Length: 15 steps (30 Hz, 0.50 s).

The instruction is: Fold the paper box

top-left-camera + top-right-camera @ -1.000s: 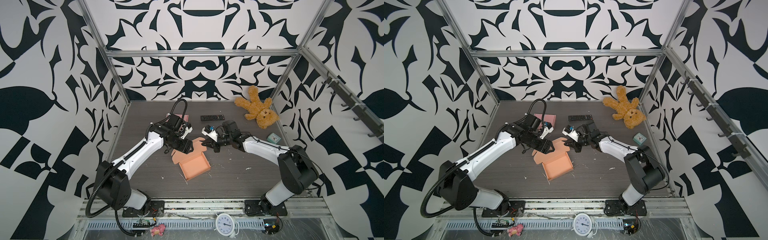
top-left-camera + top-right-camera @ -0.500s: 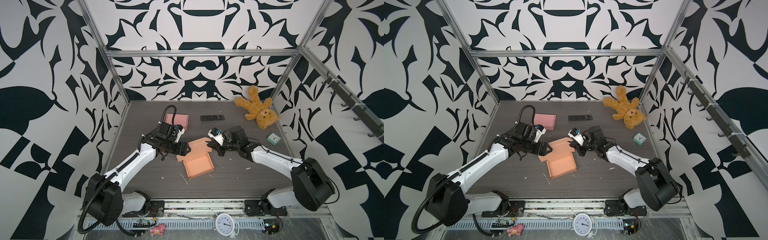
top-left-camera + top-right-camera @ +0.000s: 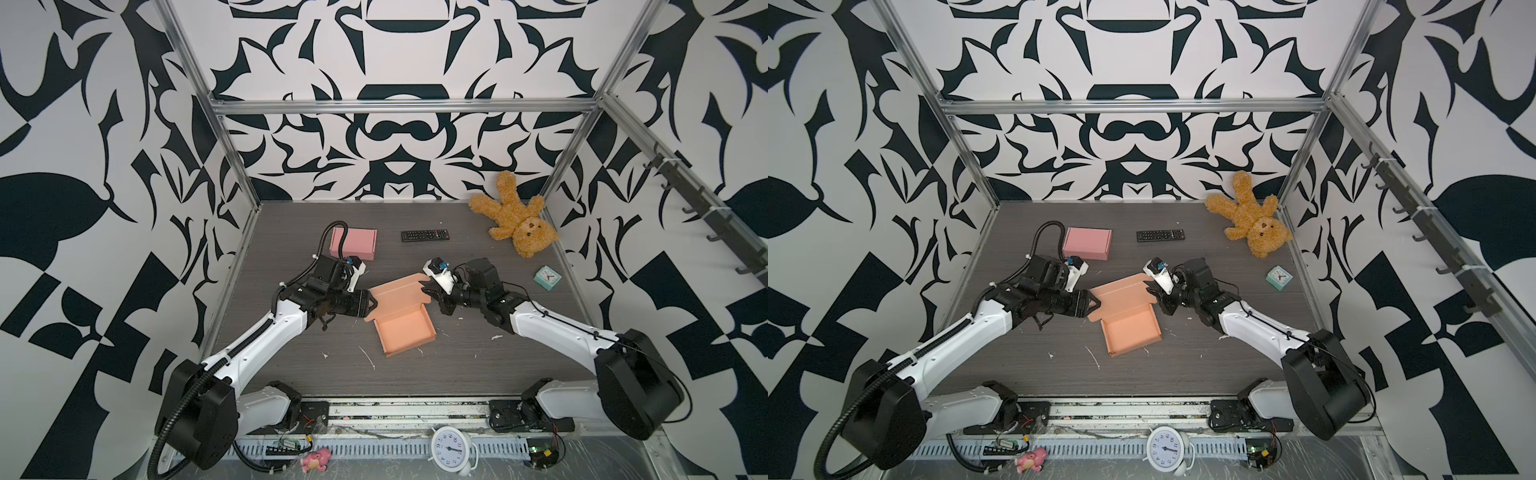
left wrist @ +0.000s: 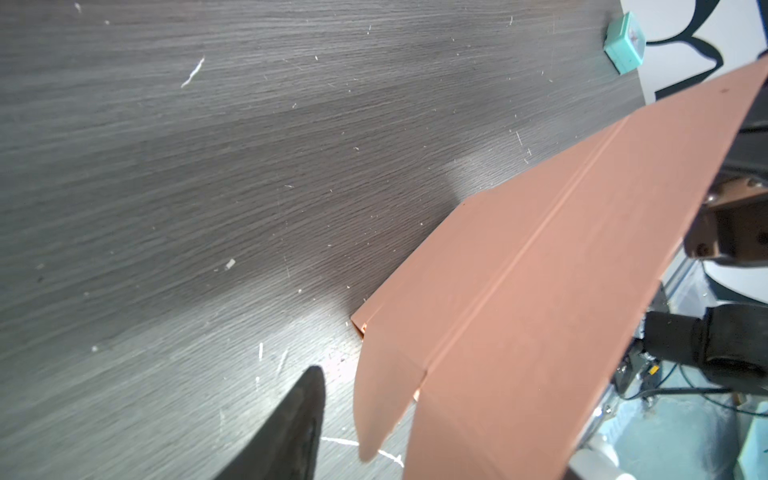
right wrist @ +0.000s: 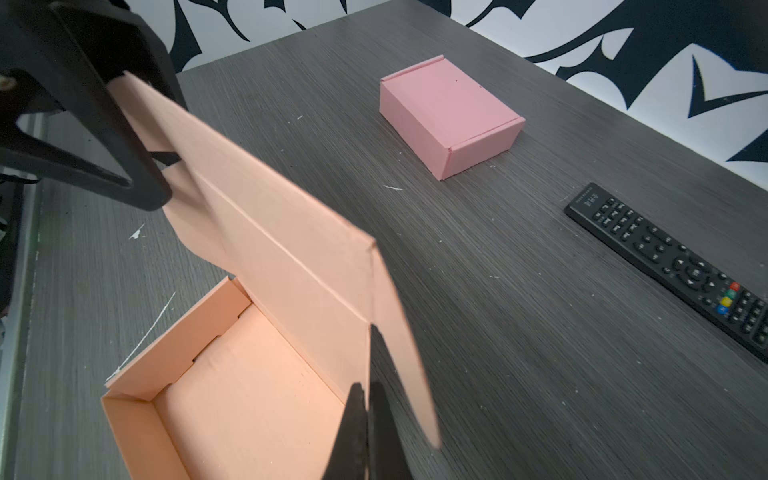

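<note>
The orange paper box sits mid-table as a formed tray with its lid raised off the far wall. My right gripper is shut on the lid's right edge, beside the hanging side flap. At the lid's left end, my left gripper stands open, astride the edge and side flap. In the left wrist view one finger shows, apart from the flap; the lid hides the other. The right wrist view shows the left fingers around the lid's far corner.
A closed pink box lies behind the left arm. A black remote is at the back middle and a teddy bear in the back right corner. A teal clock stands at the right edge.
The right gripper has moved a little to the right and the box has shifted with it. The left jaws have narrowed around the lid's left edge.
</note>
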Motion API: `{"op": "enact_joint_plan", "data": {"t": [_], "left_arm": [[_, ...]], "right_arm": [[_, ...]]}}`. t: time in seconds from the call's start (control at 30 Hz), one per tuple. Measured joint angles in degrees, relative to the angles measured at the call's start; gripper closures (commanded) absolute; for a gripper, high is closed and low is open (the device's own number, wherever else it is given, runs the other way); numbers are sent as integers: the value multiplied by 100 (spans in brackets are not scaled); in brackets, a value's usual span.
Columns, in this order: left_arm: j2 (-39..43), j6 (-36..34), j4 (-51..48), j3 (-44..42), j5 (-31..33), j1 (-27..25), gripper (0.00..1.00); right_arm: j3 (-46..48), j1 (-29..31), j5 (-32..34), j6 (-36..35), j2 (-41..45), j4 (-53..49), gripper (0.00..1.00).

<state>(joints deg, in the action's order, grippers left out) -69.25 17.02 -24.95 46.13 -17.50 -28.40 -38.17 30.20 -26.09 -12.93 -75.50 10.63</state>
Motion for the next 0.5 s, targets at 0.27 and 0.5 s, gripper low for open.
{"op": "enact_joint_plan", "data": {"t": [0.27, 0.5], "left_arm": [[20, 35, 70, -107, 17, -2, 57], [44, 63, 114, -170, 15, -13, 68]], "right_arm": [[11, 0, 179, 63, 46, -4, 100], [11, 0, 262, 83, 46, -9, 100]]}}
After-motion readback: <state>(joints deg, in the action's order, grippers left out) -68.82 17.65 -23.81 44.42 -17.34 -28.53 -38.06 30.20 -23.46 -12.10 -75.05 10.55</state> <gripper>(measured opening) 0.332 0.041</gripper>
